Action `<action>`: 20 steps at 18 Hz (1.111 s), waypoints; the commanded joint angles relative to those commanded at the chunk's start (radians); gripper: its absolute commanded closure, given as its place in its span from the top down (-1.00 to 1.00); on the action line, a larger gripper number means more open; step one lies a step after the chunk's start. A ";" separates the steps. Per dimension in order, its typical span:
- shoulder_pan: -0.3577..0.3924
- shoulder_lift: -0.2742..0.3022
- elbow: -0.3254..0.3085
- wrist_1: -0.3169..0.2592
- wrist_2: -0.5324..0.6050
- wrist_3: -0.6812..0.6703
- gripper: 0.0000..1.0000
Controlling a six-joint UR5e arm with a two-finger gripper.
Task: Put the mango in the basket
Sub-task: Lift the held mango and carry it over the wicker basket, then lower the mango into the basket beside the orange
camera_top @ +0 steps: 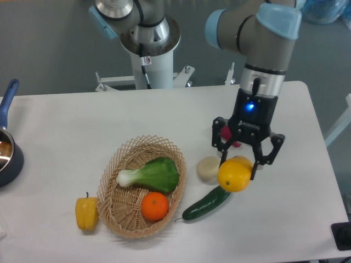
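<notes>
The mango (pixel 235 174) hangs clear of the table, clamped between the two fingers of the gripper (pixel 237 167), which close on its upper flanks from either side. Its glossy yellow body bulges out below the fingertips, and most of it shows. The gripper slants down from the arm's wrist, where a small blue light glows on the black housing.

Directly beneath the held fruit, and reaching away to the lower left of the gripper, lies a dark green cucumber (pixel 207 202) flat on the white table (pixel 60 126); the mango overlaps its upper end in this view, though whether they touch cannot be told. Just to the left of the gripper's left-hand finger in the picture sits a pale, round cream-coloured item (pixel 208 168) on the table. Behind the gripper, partly hidden by its fingers, a dark red object (pixel 227 133) peeks out.

Further left of the gripper stands the basket (pixel 140 187), oval and woven, with an open lattice rim. Inside it lie a green leafy bok choy (pixel 152 174) with a white stalk and, nearer the front rim, a round orange (pixel 154 206). The mango is outside the basket, off to its right. Beyond the basket's far-left side a yellow bell pepper (pixel 86 212) rests on the table beside the rim. At the table's far left edge, a dark blue pan (pixel 7 148) with a blue handle is partly in view.
</notes>
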 joint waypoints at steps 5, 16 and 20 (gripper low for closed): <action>-0.072 0.006 -0.034 0.002 0.051 0.003 -0.65; -0.262 -0.067 -0.052 0.000 0.087 -0.273 -0.65; -0.284 -0.115 -0.058 0.000 0.094 -0.333 -0.65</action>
